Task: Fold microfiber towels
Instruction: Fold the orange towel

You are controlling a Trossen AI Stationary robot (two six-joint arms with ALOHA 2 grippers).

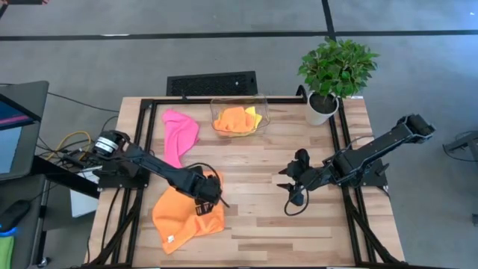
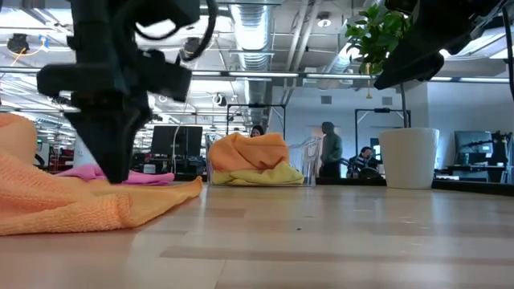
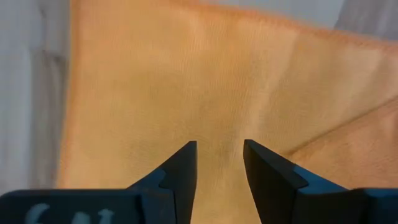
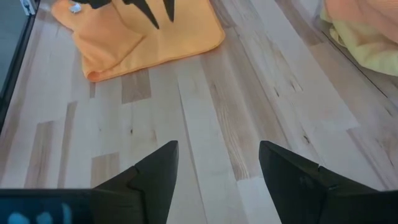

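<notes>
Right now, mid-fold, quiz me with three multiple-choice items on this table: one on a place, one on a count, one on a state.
1. Where does the pink towel lie?
A. in the clear bin
B. on the table, left of the clear bin
C. under the plant pot

2. How many towels lie outside the clear bin?
A. two
B. three
C. four

3. How is the right claw?
A. shut on a towel
B. open above bare wood
C. inside the bin

Answers:
1 B: the pink towel is spread on the table beside the clear bin.
2 A: only the pink one and the orange towel under the left claw are out; the rest sit in the bin.
3 B: the right claw shows spread fingers with only boards between them.
</notes>
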